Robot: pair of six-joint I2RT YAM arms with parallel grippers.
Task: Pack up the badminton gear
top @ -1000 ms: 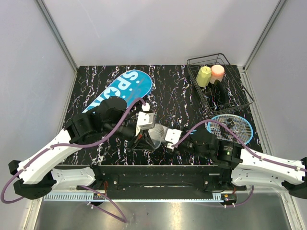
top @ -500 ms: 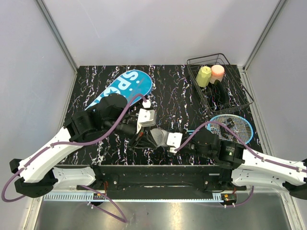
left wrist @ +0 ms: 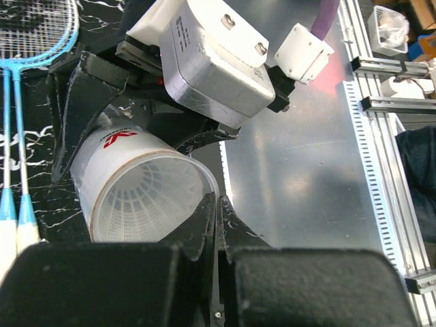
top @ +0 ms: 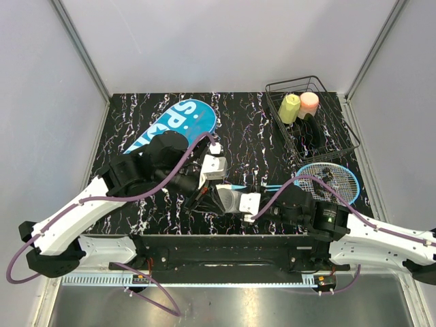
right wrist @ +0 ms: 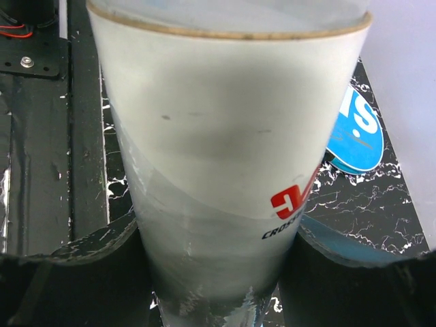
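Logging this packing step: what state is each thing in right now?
Tube: on its side, open mouth showing, clamped in right jaws.
Left jaws: shut, pinching the rim of a shuttlecock's skirt, tips by the tube's mouth.
Right jaws: closed on the tube.
Cover: lying flat, untouched.
Rackets: lying flat, outside the cover.
Basket: upright, holding two bottles.

**A:** Counter (top: 259, 129)?
**B:** Black, veined in white with faint purple flecks.
**A:** Cover (top: 178, 122)?
**B:** Bright blue with white lettering.
**A:** Tube (right wrist: 225, 170)?
**B:** Milky white, with a tan rim and a red logo above dark lettering.
**A:** Rackets (top: 327, 182)?
**B:** Light-blue frames, pale strings, white handles.
**A:** Basket (top: 330, 151)?
**B:** Black wire, with a yellow bottle (top: 289, 107) and a pink bottle (top: 309, 102).
**A:** Arms (top: 75, 211)?
**B:** White shells and black joints, with purple cables (left wrist: 328, 12).
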